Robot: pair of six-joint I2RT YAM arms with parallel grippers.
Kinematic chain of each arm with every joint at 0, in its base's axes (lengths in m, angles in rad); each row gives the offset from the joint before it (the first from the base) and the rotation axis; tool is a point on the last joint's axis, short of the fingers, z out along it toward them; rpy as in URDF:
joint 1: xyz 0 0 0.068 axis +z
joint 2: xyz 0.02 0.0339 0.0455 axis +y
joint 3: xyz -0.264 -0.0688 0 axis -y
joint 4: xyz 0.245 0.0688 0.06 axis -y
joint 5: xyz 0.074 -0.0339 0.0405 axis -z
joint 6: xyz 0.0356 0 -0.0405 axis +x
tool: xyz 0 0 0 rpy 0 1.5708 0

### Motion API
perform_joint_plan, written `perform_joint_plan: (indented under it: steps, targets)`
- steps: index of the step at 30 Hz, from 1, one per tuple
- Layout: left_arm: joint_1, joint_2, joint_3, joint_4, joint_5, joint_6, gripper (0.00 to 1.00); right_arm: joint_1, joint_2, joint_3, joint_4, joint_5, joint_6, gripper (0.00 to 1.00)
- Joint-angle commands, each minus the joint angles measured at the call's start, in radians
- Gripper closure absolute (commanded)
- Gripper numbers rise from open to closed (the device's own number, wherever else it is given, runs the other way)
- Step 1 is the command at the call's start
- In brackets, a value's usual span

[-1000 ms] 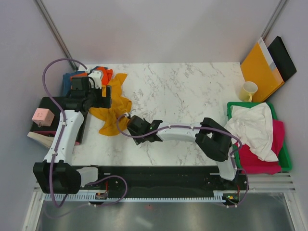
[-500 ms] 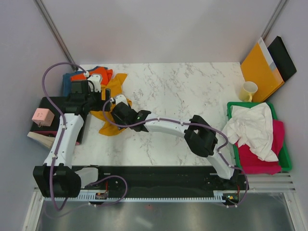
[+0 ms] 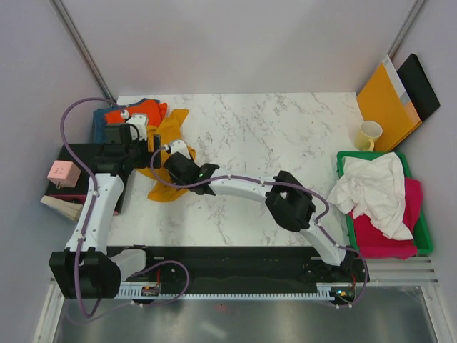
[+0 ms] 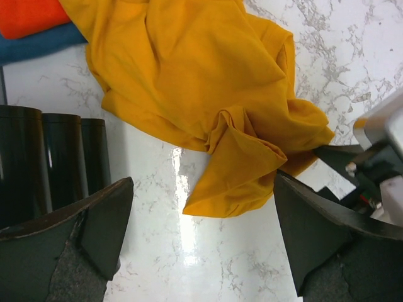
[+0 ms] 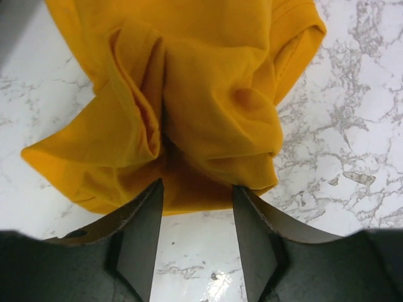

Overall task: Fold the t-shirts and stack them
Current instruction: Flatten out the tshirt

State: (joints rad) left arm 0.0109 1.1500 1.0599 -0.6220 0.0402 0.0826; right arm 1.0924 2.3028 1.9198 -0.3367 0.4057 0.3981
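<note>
Top view: mustard-yellow cotton t-shirt (image 3: 173, 130) is lying crumpled at far-left of white marble table (image 3: 285, 143). Left wrist: left gripper (image 4: 201, 189) is hovering wide open above it. Right wrist: right gripper (image 5: 196, 185) is straddling a fold w/ fingers apart; can't tell if pinching.

White arm links (image 3: 94, 207), black joints (image 3: 289, 207), purple cables (image 3: 63, 125) looping alongside, matte black fingers (image 5: 141, 239)

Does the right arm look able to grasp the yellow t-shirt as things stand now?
Probably yes. The right gripper is at the edge of the yellow t-shirt, jaws apart around a fold, and nothing blocks it.
</note>
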Motion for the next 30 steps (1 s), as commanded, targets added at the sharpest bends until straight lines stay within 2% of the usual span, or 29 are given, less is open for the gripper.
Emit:
perform_joint_plan:
  steps: [1,4,8,10,11,13,14,20,26,30]
  targets:
    - [-0.012,-0.023,-0.009,-0.022,0.061,-0.004,0.01,-0.016,-0.017,-0.054,0.001,0.070,0.038,0.43]
    - [-0.012,-0.015,-0.012,-0.018,0.067,-0.010,0.01,-0.020,-0.017,-0.074,-0.001,0.079,0.041,0.42]
    - [-0.012,-0.010,-0.008,-0.018,0.069,-0.012,0.01,-0.037,-0.011,-0.091,-0.007,0.065,0.061,0.51]
    - [-0.012,-0.013,-0.009,-0.019,0.075,-0.014,0.01,-0.042,-0.013,-0.102,-0.012,0.058,0.070,0.61]
    - [-0.012,-0.013,-0.011,-0.018,0.073,-0.011,0.01,-0.046,-0.016,-0.107,-0.012,0.059,0.073,0.71]
    - [-0.012,-0.016,-0.017,-0.018,0.072,-0.010,0.01,-0.049,-0.029,-0.123,-0.012,0.073,0.079,0.84]
    - [-0.012,-0.016,-0.018,-0.016,0.072,-0.010,0.01,-0.051,-0.037,-0.128,-0.012,0.080,0.077,1.00]
    - [-0.012,-0.013,-0.020,-0.010,0.072,-0.012,0.01,-0.072,-0.181,-0.228,-0.012,0.171,0.067,1.00]
    - [-0.012,0.004,-0.020,0.004,0.084,-0.018,0.02,-0.140,-0.483,-0.488,-0.021,0.283,0.077,1.00]
    - [-0.012,0.016,-0.024,0.011,0.098,-0.020,0.02,-0.215,-0.592,-0.610,-0.058,0.304,0.107,1.00]
